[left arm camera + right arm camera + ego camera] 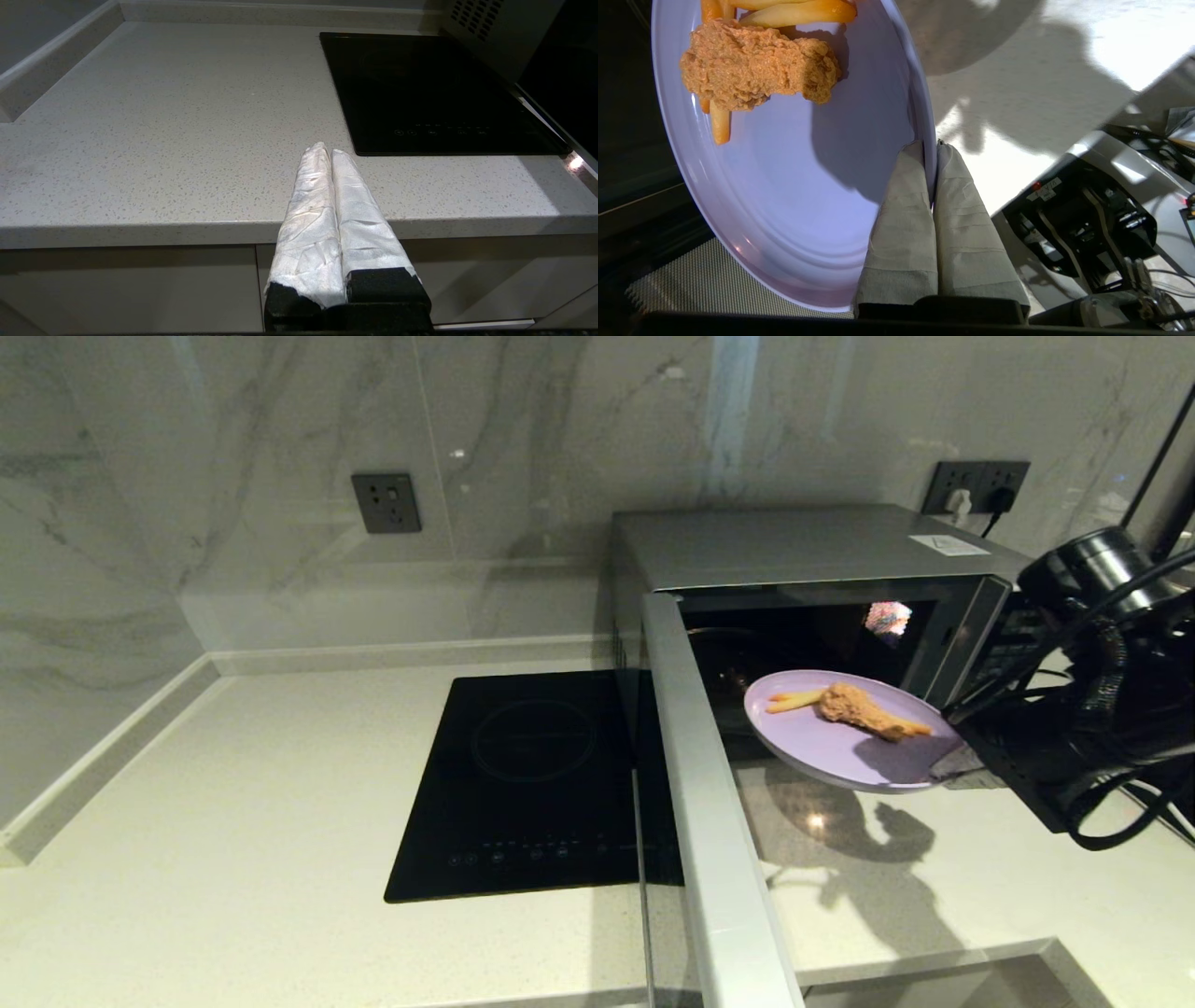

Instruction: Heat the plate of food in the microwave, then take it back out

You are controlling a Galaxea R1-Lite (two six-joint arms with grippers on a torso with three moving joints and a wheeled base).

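A pale speckled countertop (233,821) runs under marble-veined wall panels, with a flat black induction cooktop (532,784) set into it and the microwave (803,560) standing just to its right, door (709,821) swung fully open toward you. The plate of food (850,733) hangs in the air at the mouth of the cavity, partly over the sill and partly over the counter, tilted a little. Your right gripper (934,144) carries it — the wrapped fingers (901,210) are pinched on the plate's near rim, one above and one beneath. That is an edge hold on a stiff, smooth, shallow dish, so judge it as likely to pivot or slip if you swing quickly; the plate itself looks light, but the fried chicken piece (864,709) and the fries (794,700) sit loose toward the far side, away from the grip, and would slide on the glossy surface if the tilt grows. Keep the rim level and move slowly. The rim is the only sensible place to take hold, since the plate has no handle and the middle is covered or slick. Your left gripper (330,154) is parked with its fingers pressed together on nothing, low at the counter's front edge, well apart from the microwave — it has no part here.
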